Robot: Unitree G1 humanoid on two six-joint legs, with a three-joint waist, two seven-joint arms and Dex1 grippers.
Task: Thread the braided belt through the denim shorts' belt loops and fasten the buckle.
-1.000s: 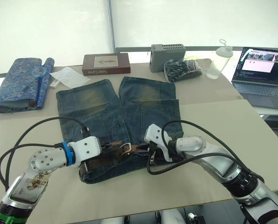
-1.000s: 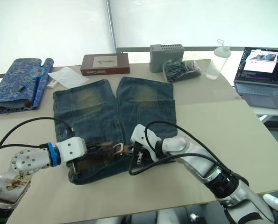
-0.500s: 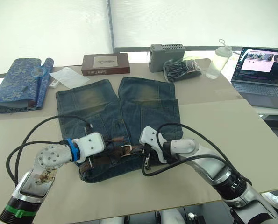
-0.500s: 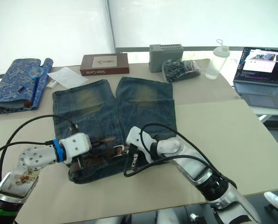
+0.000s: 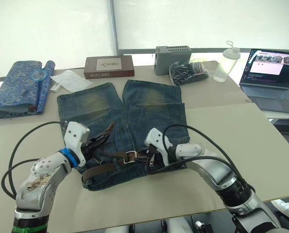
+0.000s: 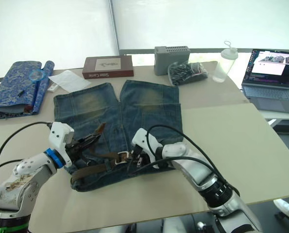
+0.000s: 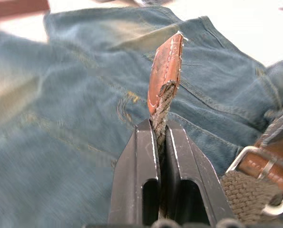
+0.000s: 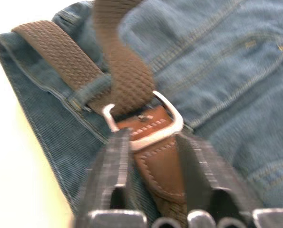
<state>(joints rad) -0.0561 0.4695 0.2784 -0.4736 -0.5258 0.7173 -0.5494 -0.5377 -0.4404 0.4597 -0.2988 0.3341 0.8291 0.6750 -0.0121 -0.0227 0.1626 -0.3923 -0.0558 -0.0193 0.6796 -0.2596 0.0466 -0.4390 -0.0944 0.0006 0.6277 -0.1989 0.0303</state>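
Here the faded blue denim shorts [image 5: 120, 126] lie flat on the beige worktop [image 5: 222, 131], waistband toward the robot and legs pointing away. The dark brown braided belt [image 5: 103, 167] runs along that waistband, and in the right wrist view a stretch of it passes under one of the narrow blue denim belt loops [image 8: 91, 90].

The left claw [image 7: 161, 135] is clamped on the belt's free end — its two black fingers [image 7: 139, 161] pressed together on the woven strap, with the reddish-brown leather tip [image 7: 166, 66] standing up just beyond them. In the head views this end is lifted off the denim, tilted up and away over the left leg.

The square silver metal buckle [image 8: 143, 126] sits near the middle of the waistband. The braided strap comes down through its frame, and the brown leather tab behind it lies between the fingers of the right claw [image 8: 151, 152]. Those fingers stand apart, one on each side of the tab, close beside the buckle; whether they press the leather I cannot tell.

At the far side of the worktop lie a blue patterned rolled cloth [image 5: 20, 87], a dark red flat box [image 5: 109, 66], a grey box [image 5: 173, 52] and a clear plastic bottle [image 5: 225, 63] — all well apart from the shorts. An open laptop [image 5: 270, 77] stands at the right.
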